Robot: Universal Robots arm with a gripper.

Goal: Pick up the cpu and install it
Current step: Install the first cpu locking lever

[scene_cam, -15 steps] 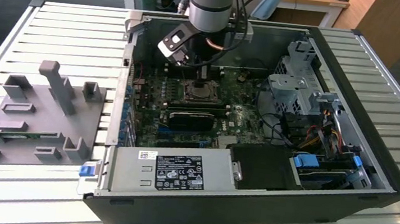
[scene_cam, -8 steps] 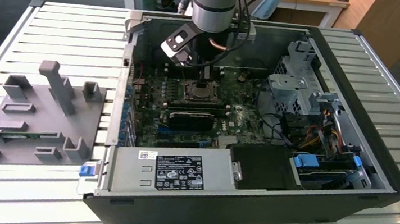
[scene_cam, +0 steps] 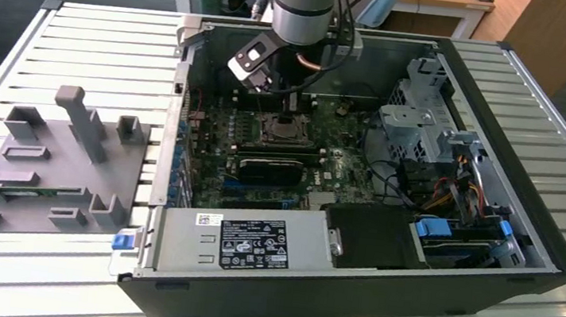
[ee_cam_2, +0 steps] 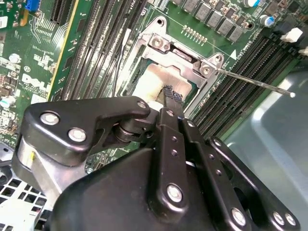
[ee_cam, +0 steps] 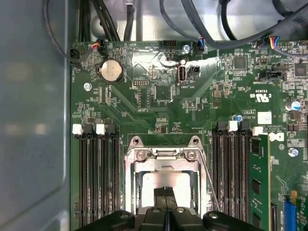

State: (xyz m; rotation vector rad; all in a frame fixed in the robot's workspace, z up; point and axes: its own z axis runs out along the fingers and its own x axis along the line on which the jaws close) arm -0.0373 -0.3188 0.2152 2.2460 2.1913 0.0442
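Reaching down into the open computer case [scene_cam: 527, 258], the tool [ee_cam_2: 172, 95] has its fingers pinched together against the cpu [ee_cam: 166, 182], which lies in the socket [ee_cam: 166, 159]. Placement looks done; the socket's metal frame appears still unlatched.

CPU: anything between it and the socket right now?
Nothing visible. In both wrist views the claw is down inside the socket frame, fingertips together on the cpu, which sits within the frame opening. The retention lever is swung off to the side.
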